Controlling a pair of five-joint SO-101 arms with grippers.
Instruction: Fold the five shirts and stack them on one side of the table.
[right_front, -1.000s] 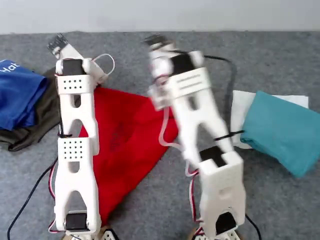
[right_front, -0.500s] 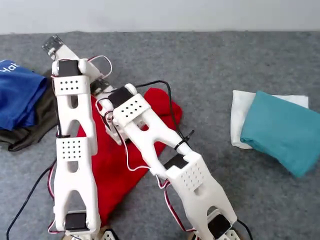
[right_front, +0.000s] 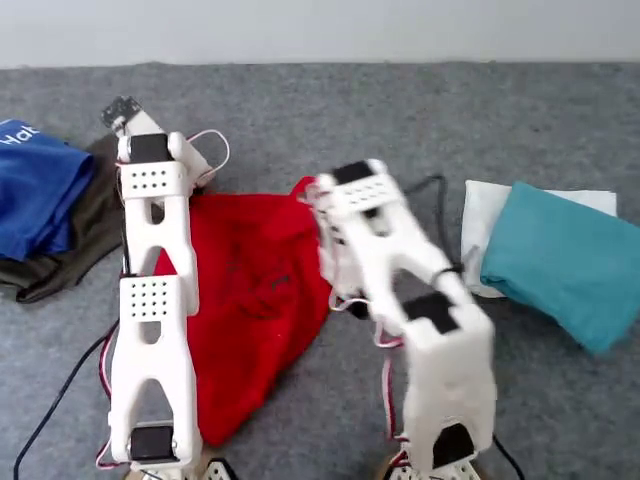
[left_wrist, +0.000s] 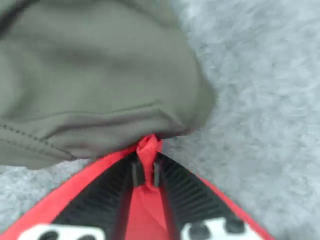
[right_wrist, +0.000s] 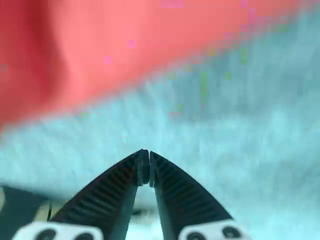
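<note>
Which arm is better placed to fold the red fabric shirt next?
Left. The left gripper is shut on a corner of the red fabric shirt; the right gripper is shut on nothing.

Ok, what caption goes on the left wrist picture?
Left gripper pinching a bit of the red shirt next to the olive shirt.

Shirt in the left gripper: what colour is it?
Red. The shirt shows best in the high view; the left gripper pinches a corner of it.
</note>
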